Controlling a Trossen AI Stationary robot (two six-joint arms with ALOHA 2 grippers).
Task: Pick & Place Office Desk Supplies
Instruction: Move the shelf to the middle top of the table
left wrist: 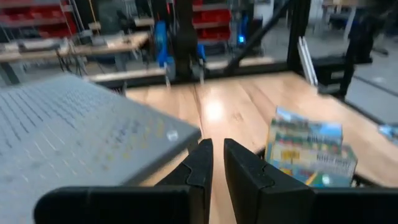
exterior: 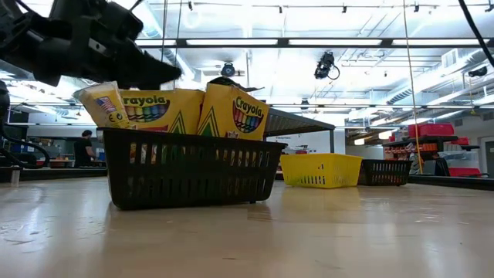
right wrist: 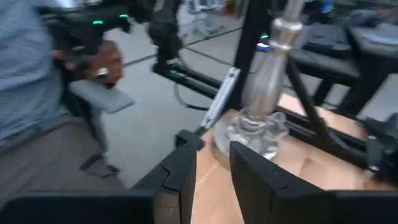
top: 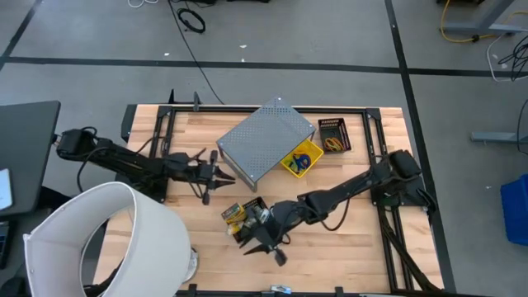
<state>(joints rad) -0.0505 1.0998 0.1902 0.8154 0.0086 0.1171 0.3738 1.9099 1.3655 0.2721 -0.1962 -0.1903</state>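
High view – layout: a black mesh basket with crayon boxes is seen near the front middle of the tabletop; a yellow bin with elastic loops lies beside a grey perforated box, and a small black tray holding orange loops sits near the far right corner.
High view – right gripper: it is placed just beside the mesh basket, on the front side; nothing is seen between its jaws.
High view – left gripper: it waits near the grey box's left end, well apart from the basket.
Low view – supplies: two crayon boxes and a packet are seen standing upright in the black mesh basket, tops above the rim; the yellow bin and the black tray are seen farther back.
Left wrist view – jaws: nearly pressed together, a narrow gap only, nothing pinched; the grey box and the crayon boxes are seen ahead.
Right wrist view – jaws: parted by a moderate gap, empty; a lamp base is seen on the tabletop near its edge, and a person's hand beyond the edge.
Step in hand (judged): the right gripper appears to be between a release and the next pick.
Advice: the jaws should be kept apart and lifted clear of the basket rim, so the upright boxes are not tipped; the next item should be approached from above, centred between the jaws.
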